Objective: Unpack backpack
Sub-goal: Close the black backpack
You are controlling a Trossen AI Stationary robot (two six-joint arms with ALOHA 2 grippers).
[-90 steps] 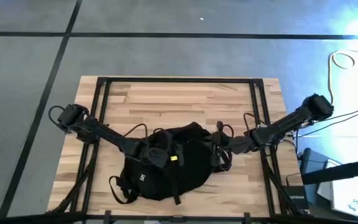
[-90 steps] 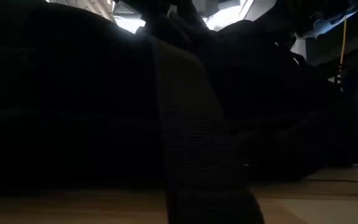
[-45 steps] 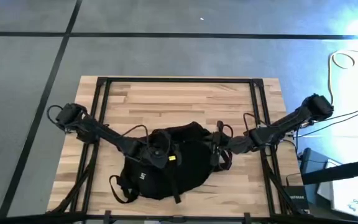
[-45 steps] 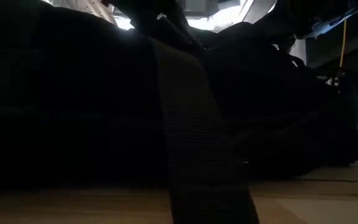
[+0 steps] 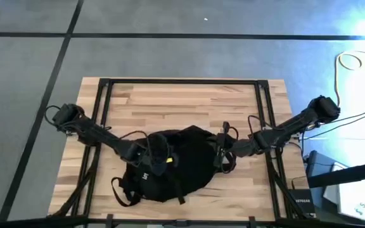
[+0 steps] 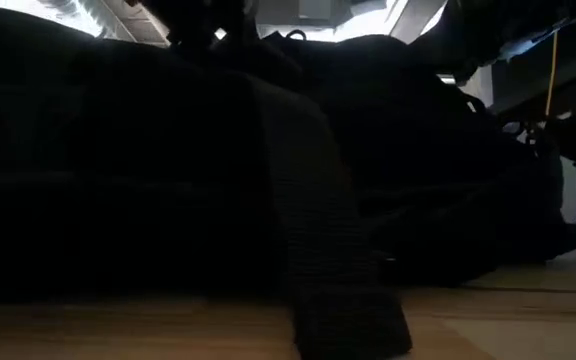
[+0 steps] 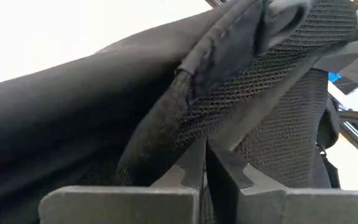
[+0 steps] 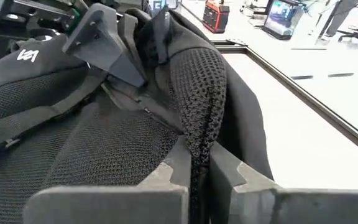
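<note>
On your table, backpack lying centre-front, left gripper pinching its mesh edge at one side, right gripper clamped on mesh at the other.

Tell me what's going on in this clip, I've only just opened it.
Both arms are working on a black backpack lying near the front of the wooden table. The left gripper is pinched shut on a fold of its mesh fabric on the left side, and the right gripper is clamped on a mesh edge on the right. Nothing lies unpacked on the table.
</note>
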